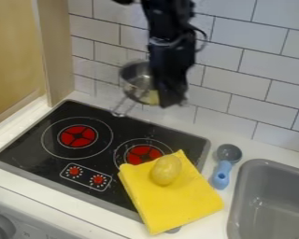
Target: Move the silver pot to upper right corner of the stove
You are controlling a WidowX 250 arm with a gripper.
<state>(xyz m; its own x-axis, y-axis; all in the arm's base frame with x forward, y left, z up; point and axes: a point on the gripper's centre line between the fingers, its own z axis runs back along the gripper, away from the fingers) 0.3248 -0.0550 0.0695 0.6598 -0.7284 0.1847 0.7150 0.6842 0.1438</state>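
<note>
Gripping silver saucepan [132,84] in closed gripper [170,99] | hanging aloft behind stove [177,135], before tiled wall [238,79], handle [118,113] toward lower left | likely next: carry down and rightward to upper right corner

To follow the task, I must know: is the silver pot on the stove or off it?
Off it. The pot is up at the gripper, wall tiles behind it, above the back of the stove.
</note>
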